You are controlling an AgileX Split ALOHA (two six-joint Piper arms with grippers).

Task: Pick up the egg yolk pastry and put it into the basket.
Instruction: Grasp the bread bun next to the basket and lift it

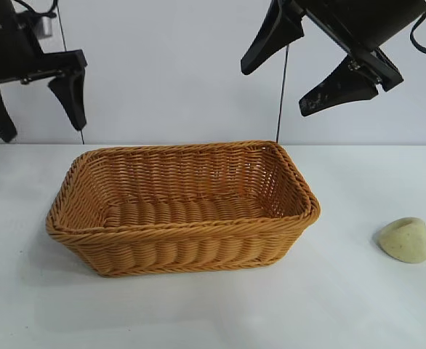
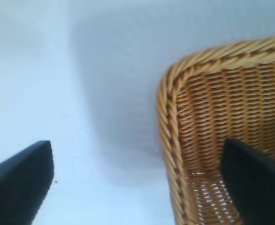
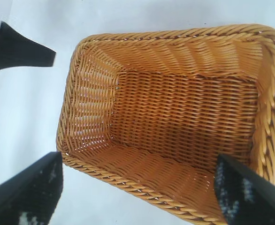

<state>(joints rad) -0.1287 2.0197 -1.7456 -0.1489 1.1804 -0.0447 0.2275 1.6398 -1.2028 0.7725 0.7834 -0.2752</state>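
Egg yolk pastry (image 1: pixel 405 239) on the table (image 1: pixel 358 305), well right of basket (image 1: pixel 182 234).

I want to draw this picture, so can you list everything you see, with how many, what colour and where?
Orange-tan rectangular woven wicker basket: one, orange-tan, middle of the table, nothing inside it.
Small pale yellow-green rounded egg yolk pastry: one, pale yellow-green, on the table to the right of the basket, apart from it.
White table: one, white, under everything.
White wall: one, white, behind the table.
Left claw: one, black, open, up in the air above the basket's left end, holding nothing.
Right claw: one, black, open, up in the air above the basket's right end, holding nothing.
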